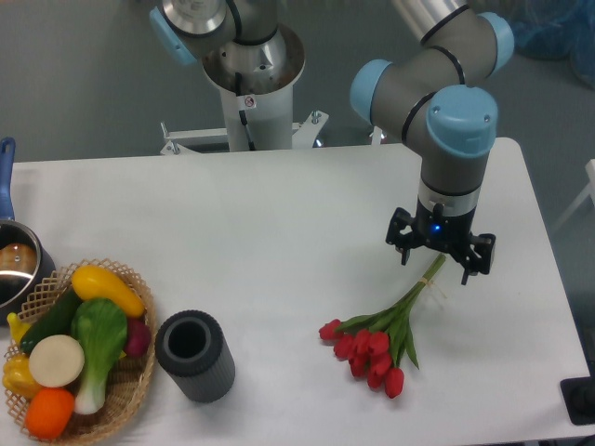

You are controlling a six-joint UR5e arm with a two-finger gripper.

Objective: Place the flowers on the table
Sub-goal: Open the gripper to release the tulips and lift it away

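Observation:
The flowers (pixel 376 348), a bunch of red tulip buds on green stems, lie on the white table (pixel 279 214) at the front right, buds toward the front and stems pointing up to the right. My gripper (pixel 440 254) points down over the stem ends. Its black fingers (pixel 402 243) are spread wide on either side of the stems and do not pinch them. The stem tips run under the gripper and are partly hidden.
A dark grey cylindrical vase (pixel 193 355) stands left of the flowers. A wicker basket (pixel 121 390) of toy vegetables sits at the front left, with a metal pot (pixel 14 265) behind it. The robot base (pixel 251 84) stands at the back edge.

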